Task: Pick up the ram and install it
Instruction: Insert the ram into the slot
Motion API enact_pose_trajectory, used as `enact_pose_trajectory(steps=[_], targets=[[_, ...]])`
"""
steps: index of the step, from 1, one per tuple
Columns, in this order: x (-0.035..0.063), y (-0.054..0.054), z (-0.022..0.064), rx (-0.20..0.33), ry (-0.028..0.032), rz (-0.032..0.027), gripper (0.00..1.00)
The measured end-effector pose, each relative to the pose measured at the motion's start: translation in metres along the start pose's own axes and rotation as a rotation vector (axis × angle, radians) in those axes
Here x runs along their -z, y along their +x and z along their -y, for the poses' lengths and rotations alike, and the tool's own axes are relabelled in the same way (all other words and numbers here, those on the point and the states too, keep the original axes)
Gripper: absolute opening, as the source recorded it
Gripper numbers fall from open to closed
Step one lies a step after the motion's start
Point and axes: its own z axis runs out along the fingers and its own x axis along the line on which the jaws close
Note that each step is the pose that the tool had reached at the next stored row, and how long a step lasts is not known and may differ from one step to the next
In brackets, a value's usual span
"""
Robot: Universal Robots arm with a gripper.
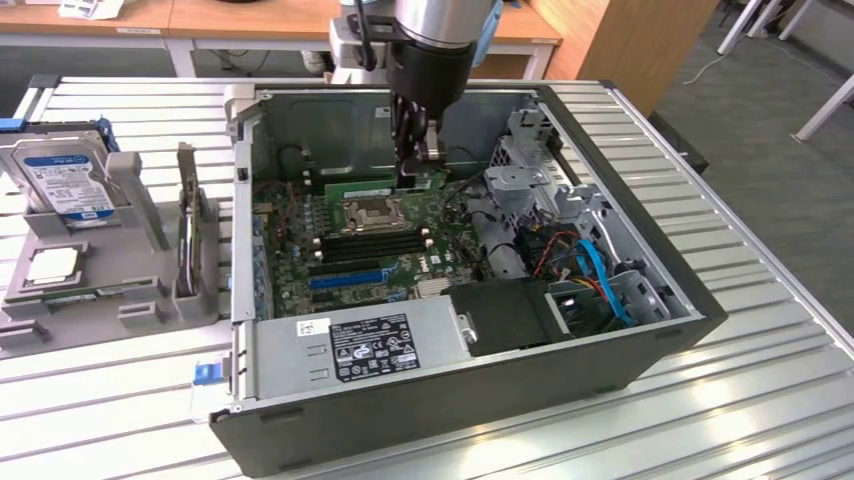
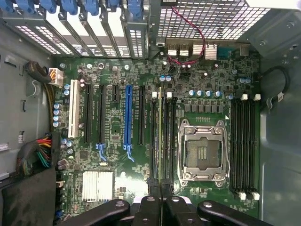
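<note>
Hard drive [image 1: 60,180]: parked in its stand at the exterior view's left, well apart from the work.
Ram [image 1: 363,186]: stands on edge along a memory slot just beside the processor socket [image 1: 370,212], lined up so it can seat.
Gripper [image 1: 422,168]: points straight down, clamped partway along the ram, likely to hold the stick upright.

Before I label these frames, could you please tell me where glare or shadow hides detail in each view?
Exterior view: light glares off the ribbed table, while the inside of the computer case is dimmer. Wrist view: a white glare patch washes out the motherboard beside the silver heatsink; the mesh panel looks bright.
</note>
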Motion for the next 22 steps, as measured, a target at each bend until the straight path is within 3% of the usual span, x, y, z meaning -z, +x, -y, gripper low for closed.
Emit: enact_pose_trajectory(steps=[22], targets=[[-0.0116, 0.000, 0.0005, 0.000, 0.0000, 0.0000, 0.12]])
